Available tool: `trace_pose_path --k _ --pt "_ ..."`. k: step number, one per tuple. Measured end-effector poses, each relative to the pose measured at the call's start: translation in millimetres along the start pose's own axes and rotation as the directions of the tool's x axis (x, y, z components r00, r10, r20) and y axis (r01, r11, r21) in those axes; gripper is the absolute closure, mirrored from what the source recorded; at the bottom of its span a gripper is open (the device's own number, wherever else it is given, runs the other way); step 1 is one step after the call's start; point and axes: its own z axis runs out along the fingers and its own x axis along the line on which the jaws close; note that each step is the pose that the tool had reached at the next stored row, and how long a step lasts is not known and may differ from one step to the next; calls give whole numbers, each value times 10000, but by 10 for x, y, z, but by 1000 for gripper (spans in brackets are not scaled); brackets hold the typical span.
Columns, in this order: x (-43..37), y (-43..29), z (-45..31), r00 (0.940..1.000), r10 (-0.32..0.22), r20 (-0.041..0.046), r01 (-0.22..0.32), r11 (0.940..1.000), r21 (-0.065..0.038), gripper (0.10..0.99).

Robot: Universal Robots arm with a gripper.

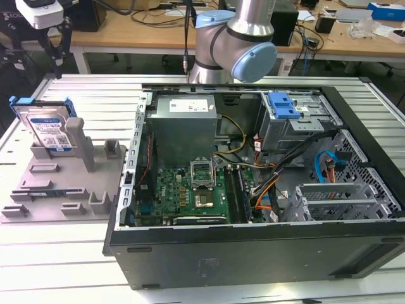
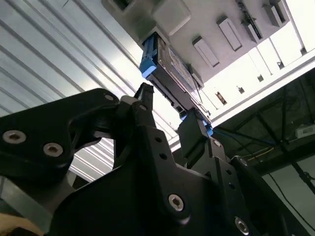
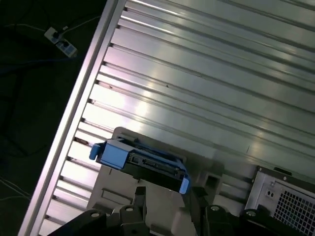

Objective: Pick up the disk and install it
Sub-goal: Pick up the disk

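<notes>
- Hovering above the disk (image 1: 47, 126) at the exterior view's far left, the pincer (image 1: 54, 50) hangs clear of it.
- Its two black fingers (image 2: 142, 98) stand spread wide in the second wrist view and grip nothing. The disk's end lies beyond the gap between them, untouched.
- The disk stands on edge, tilted back, in a grey holder (image 1: 57, 190) on the ribbed metal bench (image 1: 95, 95).
- The exterior view adds the open computer case (image 1: 253, 253) just beside the holder, on that view's right, with a green board (image 1: 190, 190) and a grey power supply box (image 1: 183, 126) inside.
- The first wrist view looks down on the disk's narrow end and its blue bracket (image 3: 112, 153), and on a power strip (image 3: 61, 42) on the dark floor past the bench edge.
</notes>
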Motion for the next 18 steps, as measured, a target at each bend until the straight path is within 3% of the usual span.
trace_pose_path --k 5,9,13,15,17,18 --pt "-1 2 0 9957 -927 -59 927 9957 36 604" --pt "-1 3 4 9769 -2133 -135 2134 9769 77 604" --pt "-2 7 7 9653 -2607 -142 2609 9653 109 604" --pt "-4 7 9 9600 -2796 -120 2798 9600 142 604" --pt "-4 7 11 9554 -2953 -9 2952 9550 278 604" --pt "-5 7 15 9487 -3159 109 3152 9482 390 604"
